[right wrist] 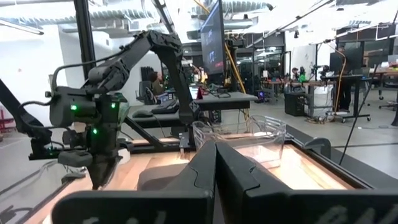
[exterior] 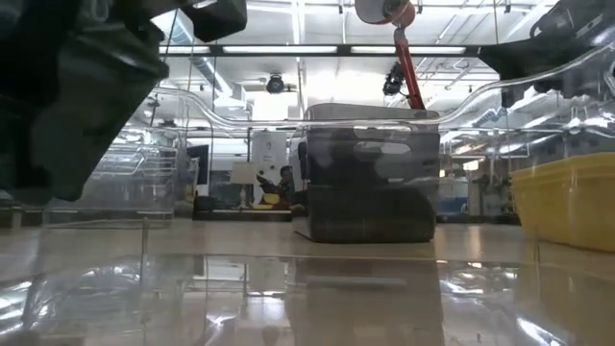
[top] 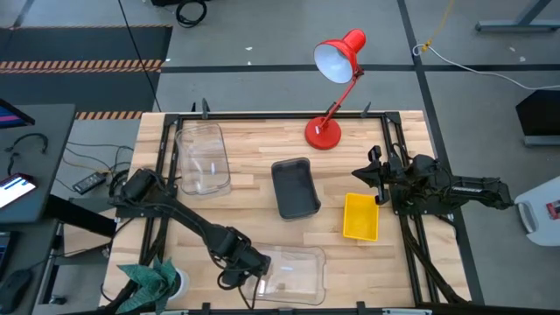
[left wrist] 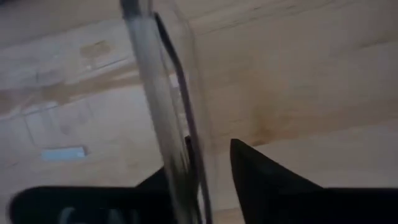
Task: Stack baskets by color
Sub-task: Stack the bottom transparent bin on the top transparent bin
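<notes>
Clear basket (top: 293, 273) wall | left gripper (top: 256, 267) straddling | lamp (top: 335, 83) behind

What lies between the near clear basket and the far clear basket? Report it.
Nothing visible. From the near clear basket, where the left gripper straddles a wall, bare table runs to the far clear basket; the dark grey basket sits off to the side.
</notes>
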Controlling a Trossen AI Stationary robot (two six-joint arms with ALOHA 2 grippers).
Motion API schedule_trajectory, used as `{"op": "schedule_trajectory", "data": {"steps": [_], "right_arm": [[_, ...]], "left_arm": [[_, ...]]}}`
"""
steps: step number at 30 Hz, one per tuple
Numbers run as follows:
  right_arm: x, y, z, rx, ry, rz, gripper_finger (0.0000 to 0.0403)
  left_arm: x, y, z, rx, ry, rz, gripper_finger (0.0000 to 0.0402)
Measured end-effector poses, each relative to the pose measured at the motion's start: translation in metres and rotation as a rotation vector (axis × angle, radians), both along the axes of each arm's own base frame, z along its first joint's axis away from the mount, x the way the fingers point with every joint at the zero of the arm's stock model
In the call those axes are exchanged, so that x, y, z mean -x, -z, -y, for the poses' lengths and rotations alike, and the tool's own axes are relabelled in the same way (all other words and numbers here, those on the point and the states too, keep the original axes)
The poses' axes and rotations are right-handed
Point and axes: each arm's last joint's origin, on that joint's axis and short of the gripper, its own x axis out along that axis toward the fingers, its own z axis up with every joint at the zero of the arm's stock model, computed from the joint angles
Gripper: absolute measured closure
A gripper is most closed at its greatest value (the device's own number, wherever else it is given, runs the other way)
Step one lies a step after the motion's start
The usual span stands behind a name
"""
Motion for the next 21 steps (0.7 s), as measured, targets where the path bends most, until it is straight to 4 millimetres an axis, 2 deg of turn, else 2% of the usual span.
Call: {"op": "schedule_trajectory", "data": {"steps": [4,6,17,21], "right_arm": [[0.0,0.0,0.0,-0.001,0.0,-0.003,0.0386],[0.0,0.0,0.0,0.0,-0.001,0.001,0.0386],[0.0,0.0,0.0,0.0,0.0,0.001,0.0386],[0.0,0.0,0.0,0.0,0.0,0.001,0.0386]], "left_arm": [[0.0,0.0,0.001,-0.006,0.013,-0.003,0.0371],[0.001,0.0,0.0,-0.003,0.015,-0.01,0.039],[0.004,-0.001,0.002,-0.021,0.015,-0.008,0.0397],[0.011,-0.01,0.005,-0.055,0.023,0.02,0.0397]]}}
